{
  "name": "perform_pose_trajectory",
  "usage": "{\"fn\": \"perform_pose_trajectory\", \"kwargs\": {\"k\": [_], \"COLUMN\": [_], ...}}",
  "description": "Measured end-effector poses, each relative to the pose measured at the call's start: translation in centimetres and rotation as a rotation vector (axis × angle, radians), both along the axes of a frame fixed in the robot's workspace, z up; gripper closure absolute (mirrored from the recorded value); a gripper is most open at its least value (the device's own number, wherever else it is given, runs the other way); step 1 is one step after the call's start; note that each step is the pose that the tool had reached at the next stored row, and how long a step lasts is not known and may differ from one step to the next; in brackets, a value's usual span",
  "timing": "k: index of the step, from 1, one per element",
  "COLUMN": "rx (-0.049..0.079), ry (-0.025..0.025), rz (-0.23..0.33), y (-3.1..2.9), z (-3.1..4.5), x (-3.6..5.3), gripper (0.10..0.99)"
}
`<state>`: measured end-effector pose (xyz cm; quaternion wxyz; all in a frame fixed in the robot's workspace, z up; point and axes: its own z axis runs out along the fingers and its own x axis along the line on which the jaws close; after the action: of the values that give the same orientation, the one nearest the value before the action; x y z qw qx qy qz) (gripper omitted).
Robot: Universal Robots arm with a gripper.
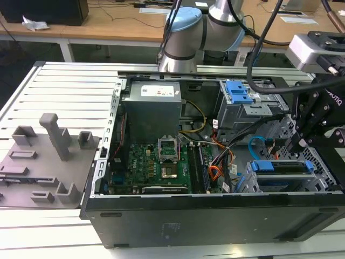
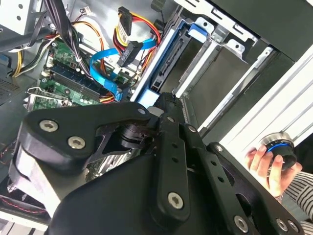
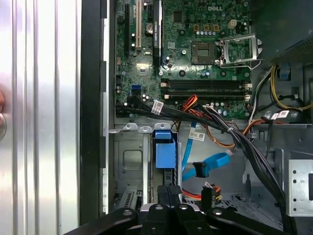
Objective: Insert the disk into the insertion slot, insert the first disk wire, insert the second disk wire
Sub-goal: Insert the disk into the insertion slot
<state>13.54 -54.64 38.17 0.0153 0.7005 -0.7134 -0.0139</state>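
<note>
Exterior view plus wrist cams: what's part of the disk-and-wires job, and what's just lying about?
Job:
- disk
- insertion slot
- second disk wire
- gripper, close to the disk

Lying about:
- grey fixture plate
- taller cage with blue latch
- power supply
- orange cable

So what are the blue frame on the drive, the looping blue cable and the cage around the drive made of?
The blue frame looks like moulded plastic: even bright colour, soft sheen. The looping cable seems flexible plastic-sheathed ribbon, flat and smoothly bent. The cage looks like bare sheet metal: dull silver, stamped cut-outs.
</note>
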Motion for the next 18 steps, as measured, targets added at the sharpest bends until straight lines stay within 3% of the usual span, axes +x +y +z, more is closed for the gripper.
{"fn": "perform_pose_trajectory", "kwargs": {"k": [10,18], "rx": [0.000,0.000], "ry": [0.0000,0.0000], "rz": [0.000,0.000], "y": [0.00,0.00], "z": [-1.41,-1.49], "x": [0.05,0.08], "gripper": [0.980,0.980]}}
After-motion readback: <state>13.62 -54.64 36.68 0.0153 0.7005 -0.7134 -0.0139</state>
